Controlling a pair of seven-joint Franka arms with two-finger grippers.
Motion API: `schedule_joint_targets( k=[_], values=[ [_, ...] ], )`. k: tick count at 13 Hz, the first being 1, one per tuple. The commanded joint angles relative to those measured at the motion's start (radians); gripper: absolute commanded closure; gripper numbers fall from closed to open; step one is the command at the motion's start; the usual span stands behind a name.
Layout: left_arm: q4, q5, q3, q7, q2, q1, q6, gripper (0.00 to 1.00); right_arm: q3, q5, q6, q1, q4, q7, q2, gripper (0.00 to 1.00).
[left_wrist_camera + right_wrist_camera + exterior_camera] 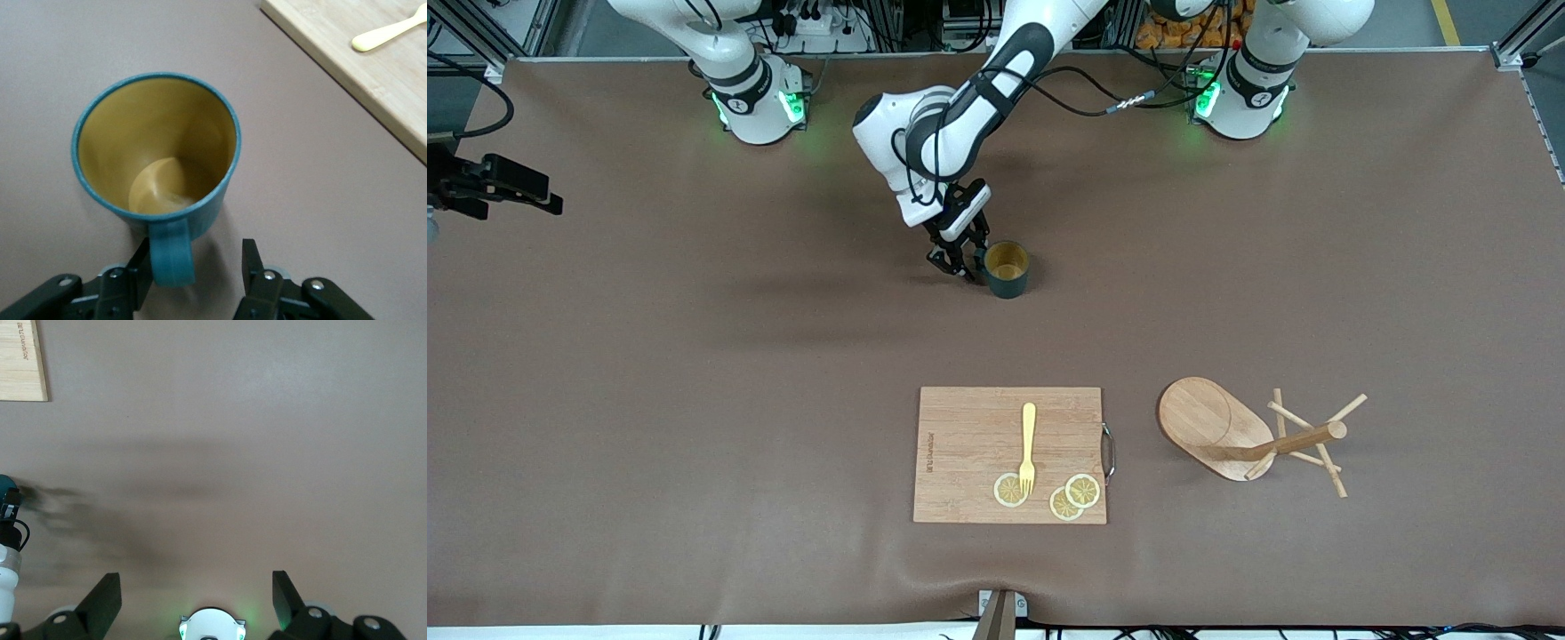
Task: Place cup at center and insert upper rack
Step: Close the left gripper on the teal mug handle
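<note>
My left gripper (193, 267) straddles the cup (1007, 268) handle (171, 252) – fingers half open, one touching, nothing clamped yet. The cup stands upright mid-table (toward the robots' edge); my right gripper (197, 597) waits open.

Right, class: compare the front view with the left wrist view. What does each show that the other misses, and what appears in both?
Only the front view shows the mug tree standing upright, the lemon slices on the cutting board, and both arms' bases. Only the left wrist view shows the cup's handle between the left gripper's fingers, which have not closed on it. Both show the cup, the left gripper, the board and the yellow fork.
</note>
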Motion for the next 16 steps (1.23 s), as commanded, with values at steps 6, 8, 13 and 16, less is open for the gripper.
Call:
schedule_joint_targets(
  k=[6, 8, 13, 16],
  values=[
    [0.038, -0.074, -0.001, 0.010, 0.025, 0.026, 0.015, 0.50, 0.006, 0.013, -0.003, -0.001, -0.007, 0.006, -0.010, 0.00],
    [0.038, -0.094, 0.000, 0.010, 0.025, 0.028, 0.023, 0.52, 0.006, 0.013, -0.003, -0.001, -0.007, 0.006, -0.010, 0.00],
    [0.038, -0.128, -0.001, 0.010, 0.025, 0.049, 0.046, 0.61, 0.006, 0.013, -0.003, -0.001, -0.007, 0.004, -0.008, 0.00],
    [0.036, -0.140, -0.003, 0.010, 0.023, 0.055, 0.051, 0.69, 0.006, 0.013, -0.003, -0.001, -0.007, 0.004, -0.008, 0.00]
  ],
)
